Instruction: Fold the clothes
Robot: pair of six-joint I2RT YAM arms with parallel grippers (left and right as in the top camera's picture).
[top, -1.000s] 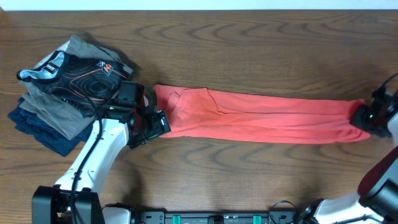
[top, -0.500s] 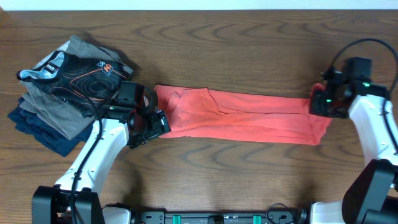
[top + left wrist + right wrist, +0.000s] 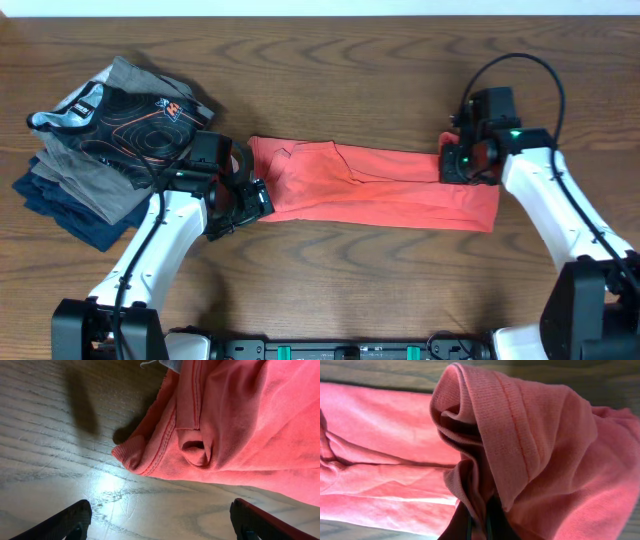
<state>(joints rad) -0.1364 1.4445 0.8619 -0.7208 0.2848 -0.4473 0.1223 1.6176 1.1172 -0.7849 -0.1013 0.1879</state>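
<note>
The clothes (image 3: 370, 188), a coral-red T-shirt, lie as a long narrow band across the middle of the table. My right gripper (image 3: 462, 166) is shut on the band's right end and holds that bunched hem (image 3: 510, 440) lifted and doubled back over the rest. In the right wrist view the cloth (image 3: 380, 460) is pinched between the dark fingertips (image 3: 491, 520). My left gripper (image 3: 238, 203) stands open at the shirt's left end, its fingers (image 3: 60, 522) wide apart over bare wood, just short of the crumpled edge (image 3: 150, 455).
A stack of folded garments (image 3: 95, 150), black with orange contour lines on top and grey and navy beneath, sits at the far left, close behind my left arm. The table's back edge (image 3: 320, 14) runs along the top.
My right gripper has carried the shirt's right end far to the left, shortening the band and doubling it over. The left arm has stayed still.
</note>
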